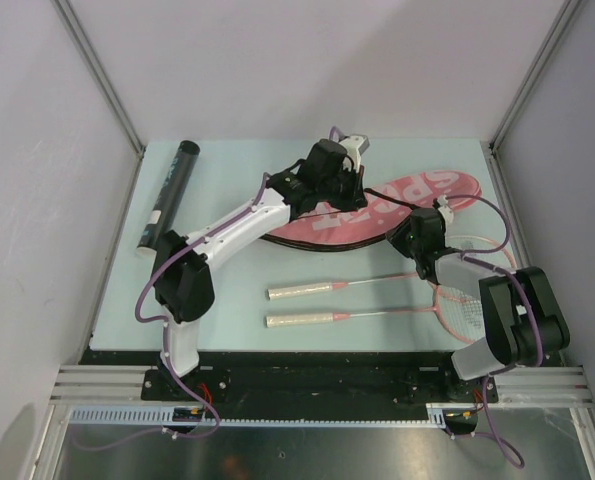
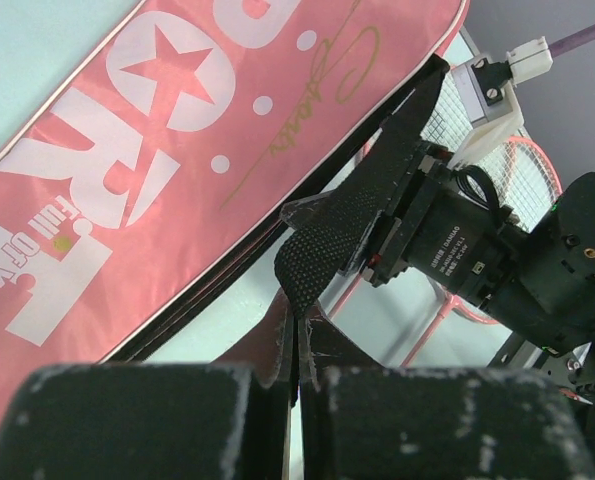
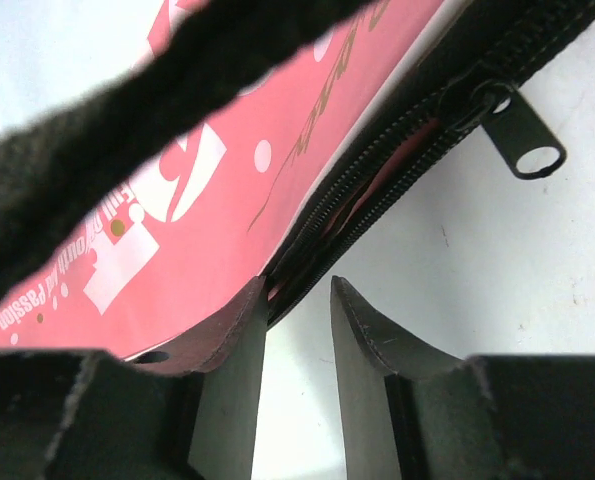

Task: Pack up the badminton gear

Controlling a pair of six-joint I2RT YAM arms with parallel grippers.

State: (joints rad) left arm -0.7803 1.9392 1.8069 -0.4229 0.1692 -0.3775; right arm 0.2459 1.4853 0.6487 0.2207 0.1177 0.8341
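Note:
The pink racket bag (image 1: pixel 377 205) lies flat at the back of the table, its lettering up. My left gripper (image 1: pixel 335 182) hangs over the bag's middle, shut on the bag's black strap (image 2: pixel 322 250) and holding it up. In the left wrist view the strap runs from the left gripper (image 2: pixel 299 340) toward the right arm. My right gripper (image 1: pixel 424 250) is at the bag's near edge, and the right gripper (image 3: pixel 299 300) stands open beside the zipper (image 3: pixel 377 180), with only table between its fingers. The zipper pull (image 3: pixel 522 140) hangs from the slider at the bag's edge. Two pink rackets (image 1: pixel 357 286) (image 1: pixel 357 317) lie side by side in front of the bag.
A black lettered tube (image 1: pixel 169 195) lies along the table's left edge. The racket heads (image 1: pixel 467 300) overlap under the right arm near the right wall. White walls close in the table on three sides.

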